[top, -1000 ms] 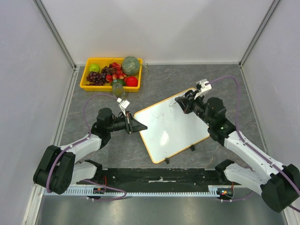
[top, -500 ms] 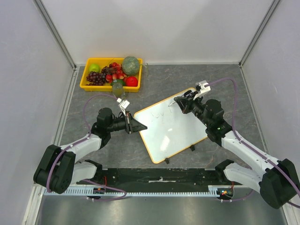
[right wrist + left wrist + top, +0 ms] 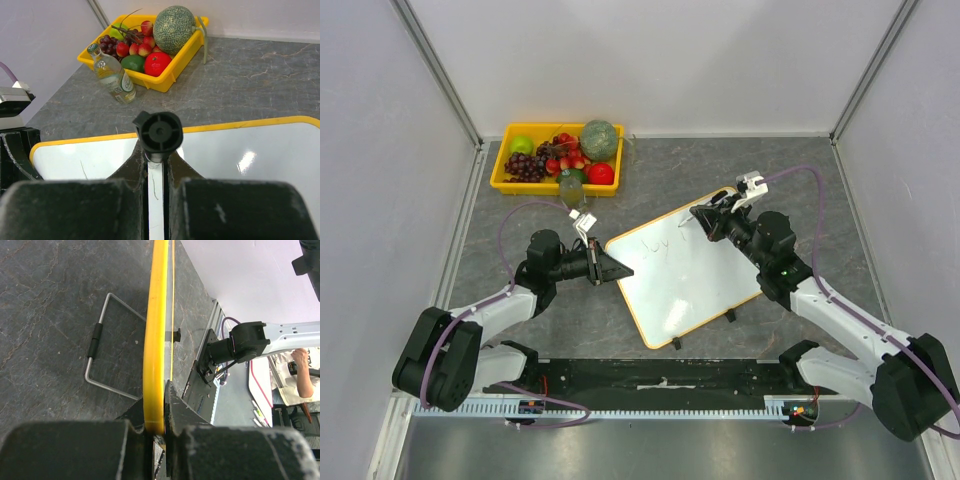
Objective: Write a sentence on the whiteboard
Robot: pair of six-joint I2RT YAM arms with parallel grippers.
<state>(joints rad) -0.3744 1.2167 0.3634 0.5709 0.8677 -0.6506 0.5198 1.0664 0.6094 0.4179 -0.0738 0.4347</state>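
Yellow-framed whiteboard (image 3: 685, 270) | L fingers (image 3: 200, 450) clamp edge, arm low | R fingers (image 3: 220, 210) pinch marker (image 3: 158, 131), arm over board

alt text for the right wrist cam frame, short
The right gripper clamps a black-capped marker pointed at the whiteboard, which carries a few faint strokes. Beyond the board, on the grey table, stand a bottle and a yellow tray of fruit. The left gripper shows at the board's left edge.
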